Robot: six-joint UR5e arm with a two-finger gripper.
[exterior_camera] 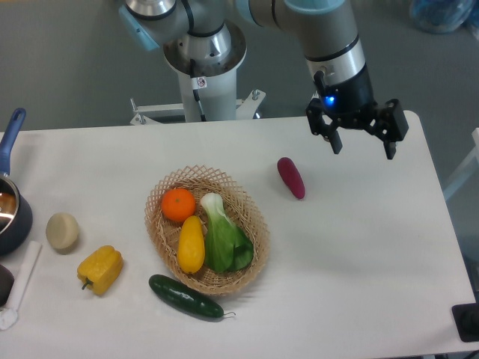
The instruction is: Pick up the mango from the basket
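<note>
The two-finger gripper (364, 146) hangs wide open and empty at 2 o'clock, well apart from the smooth yellow oval mango (190, 244) in the tan woven wicker basket (257, 221), touching the round orange (178, 205) and green bok choy (223, 238), so a descent onto the mango risks clipping those neighbours.

White counter (359, 247) is seen carrying: wicker basket (254, 224) at centre, cucumber (185, 297) at its 6 o'clock, yellow pepper (100, 269) and pale round item (62, 231) at 9, purple vegetable (291, 177) at 2, blue pot (10, 209) at far 9.
</note>
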